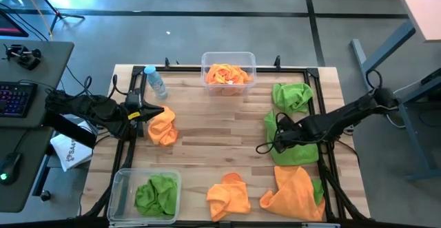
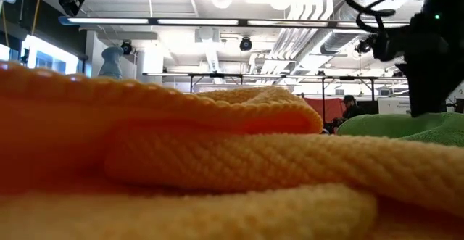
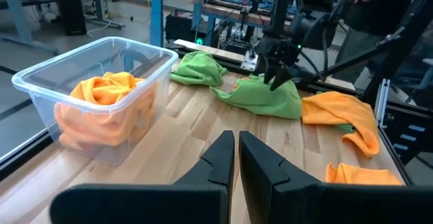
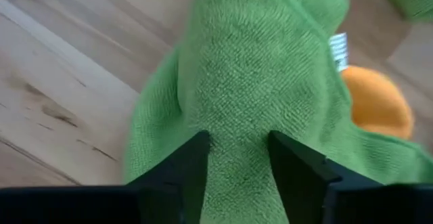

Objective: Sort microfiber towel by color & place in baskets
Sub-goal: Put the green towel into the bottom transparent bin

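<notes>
My right gripper [image 4: 237,143] stands open over a green microfiber towel [image 1: 298,152] at the table's right, its fingers on either side of a raised fold. My left gripper [image 3: 237,146] is shut with nothing in it, held above the table's left side beside a crumpled orange towel [image 1: 163,126] that lies on the wood. The far basket [image 1: 249,61] holds orange towels. The near-left basket [image 1: 124,180] holds green ones. More towels lie loose: green [image 1: 291,96], orange [image 1: 229,195] and orange [image 1: 295,193]. My right gripper comes from above, pointing steeply down, with its two fingertips [image 4: 196,153] set into the green towel on either side of a raised fold [image 4: 237,109]. The jaws stand apart and pinch nothing. The towel lies slack on the table.
A small clear water bottle [image 1: 156,81] stands at the far left, near the left arm. A black frame [image 1: 318,90] runs round the table top. Bare wood [image 1: 220,128] lies in the middle. A desk with a keyboard [image 1: 15,97] stands beyond the left edge.
</notes>
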